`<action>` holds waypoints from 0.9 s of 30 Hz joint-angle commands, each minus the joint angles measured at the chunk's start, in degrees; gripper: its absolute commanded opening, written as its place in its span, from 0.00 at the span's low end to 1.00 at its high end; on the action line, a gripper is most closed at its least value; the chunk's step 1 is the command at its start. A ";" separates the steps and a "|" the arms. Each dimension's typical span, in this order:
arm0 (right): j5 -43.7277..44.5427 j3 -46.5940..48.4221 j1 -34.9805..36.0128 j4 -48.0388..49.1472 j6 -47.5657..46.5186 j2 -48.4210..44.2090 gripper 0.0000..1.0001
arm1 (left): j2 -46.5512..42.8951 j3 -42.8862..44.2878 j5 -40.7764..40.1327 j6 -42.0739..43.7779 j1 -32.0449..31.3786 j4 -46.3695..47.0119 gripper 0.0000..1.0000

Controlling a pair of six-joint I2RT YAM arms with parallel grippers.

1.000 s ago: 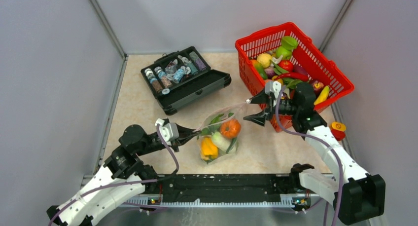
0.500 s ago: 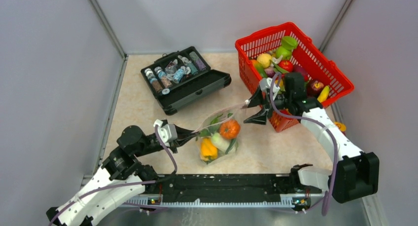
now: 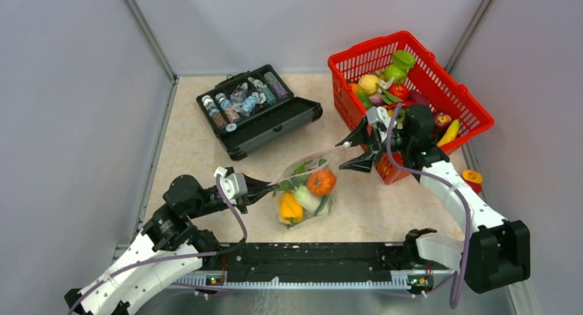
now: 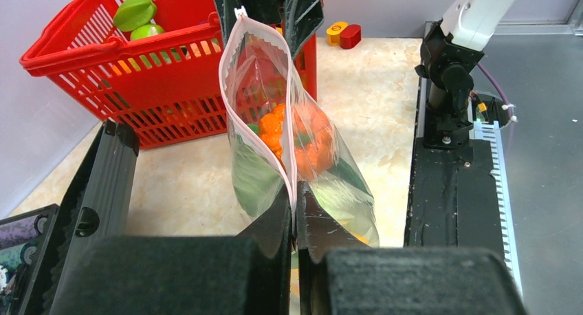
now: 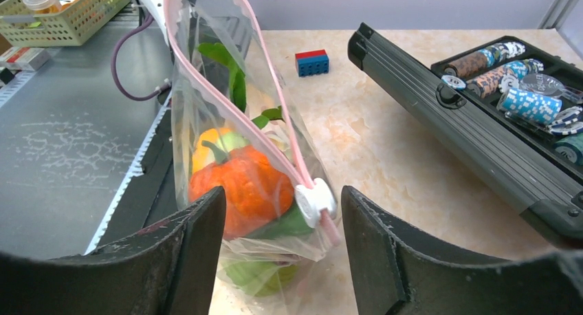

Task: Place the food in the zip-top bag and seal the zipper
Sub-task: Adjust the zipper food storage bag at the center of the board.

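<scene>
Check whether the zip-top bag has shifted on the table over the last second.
No. Against the black case, the zip-top bag stays put, pinched by the left gripper, its slider end inside the open right gripper.

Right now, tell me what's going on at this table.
The job at hand is closing a clear bag that holds toy food, among it an orange pumpkin and a yellow pepper. The left gripper is shut on one end of the bag's pink zipper strip, holding it up. The right gripper is open, its jaws either side of the white slider at the other end without touching it. The mouth is open, so the bag is not yet sealed.
</scene>
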 commanded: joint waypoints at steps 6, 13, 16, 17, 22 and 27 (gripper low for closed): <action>-1.63 2.04 0.99 4.34 0.85 1.37 0.47 | -0.33 1.61 0.50 -0.80 0.23 2.88 0.00; -2.22 2.36 1.04 4.03 1.84 2.37 0.36 | -0.51 1.21 0.09 -0.71 0.23 3.03 0.00; -1.99 1.84 1.06 3.33 1.17 2.07 0.31 | -0.91 1.28 -0.27 -0.51 0.23 2.74 0.00; -1.80 1.73 1.04 2.97 0.70 1.95 0.29 | -0.99 1.34 -0.51 -0.46 0.23 2.62 0.00; -0.71 1.20 1.03 2.26 0.08 0.99 0.23 | -1.91 1.24 -1.39 -0.38 0.21 2.09 0.00; 0.63 0.63 1.06 2.46 0.14 0.01 0.19 | -2.43 1.05 -1.85 -0.39 0.22 2.06 0.00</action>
